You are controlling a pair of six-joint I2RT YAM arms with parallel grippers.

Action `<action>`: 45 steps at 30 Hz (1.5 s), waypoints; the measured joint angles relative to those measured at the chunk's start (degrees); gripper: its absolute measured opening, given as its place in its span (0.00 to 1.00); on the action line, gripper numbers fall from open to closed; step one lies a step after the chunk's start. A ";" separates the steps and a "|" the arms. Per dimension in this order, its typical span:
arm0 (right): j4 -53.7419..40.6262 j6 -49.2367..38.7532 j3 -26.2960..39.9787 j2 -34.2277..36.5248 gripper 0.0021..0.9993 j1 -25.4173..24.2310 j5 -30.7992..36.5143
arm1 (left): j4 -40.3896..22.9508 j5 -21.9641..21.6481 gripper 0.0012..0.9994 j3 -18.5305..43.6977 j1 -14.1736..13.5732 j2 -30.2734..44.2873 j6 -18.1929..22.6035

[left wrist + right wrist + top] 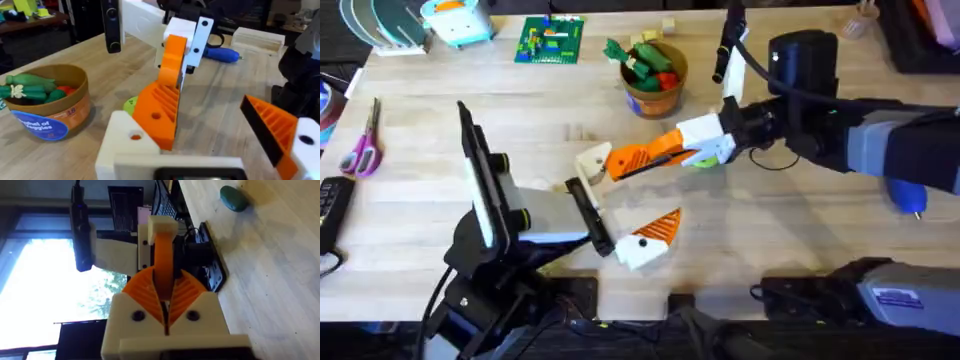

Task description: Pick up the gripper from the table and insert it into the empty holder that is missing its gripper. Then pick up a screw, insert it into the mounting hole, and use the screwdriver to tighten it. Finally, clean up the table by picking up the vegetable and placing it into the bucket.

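Note:
My right gripper (688,148) is shut on the orange ribbed gripper (642,158) and holds its far end against the cream-white holder (592,160). That holder sits as one finger of my left gripper (620,200), which stands open; its other finger (652,238) carries an orange pad. The left wrist view has the gripper (159,112) lying on the holder (125,145). The blue screwdriver (908,195) lies beside the right arm. A dark green vegetable (233,197) lies on the table in the right wrist view. The bucket (638,103) stands behind, holding toy vegetables.
A lime-green disc (700,160) lies under the right gripper. Pink scissors (362,145) and a black device (330,205) are at the left edge. A green brick plate (552,40) and a dish rack (385,25) stand at the back.

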 joint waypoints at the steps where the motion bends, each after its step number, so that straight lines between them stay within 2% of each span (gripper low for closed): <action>1: 0.57 0.57 0.00 0.31 0.01 0.24 0.16 | 0.00 -0.34 0.99 0.00 0.04 0.00 0.00; 6: 4.73 3.59 0.00 3.41 0.01 1.59 0.10 | -0.09 -0.43 0.99 0.00 0.07 0.00 -0.59; 14: 16.22 10.95 0.69 9.57 0.01 4.38 -0.35 | -0.24 2.60 0.99 0.00 0.03 0.07 -1.78; 28: 16.79 14.16 1.33 10.07 0.01 5.28 1.97 | -0.24 1.34 0.99 0.00 0.39 0.07 -2.91; 30: 16.79 14.10 1.33 10.07 0.08 5.31 2.00 | -0.24 1.28 0.99 0.00 0.39 0.09 -2.91; 35: 16.79 13.78 1.33 10.07 0.16 5.52 2.65 | -0.24 0.93 0.99 0.00 0.39 0.09 -2.91; 40: 16.56 13.41 1.33 10.20 0.33 5.69 3.54 | -0.20 1.18 0.99 0.00 0.38 0.07 -2.74; 45: 16.83 13.30 1.33 10.51 0.43 5.33 3.71 | -0.11 1.02 0.99 0.00 0.28 0.07 -2.73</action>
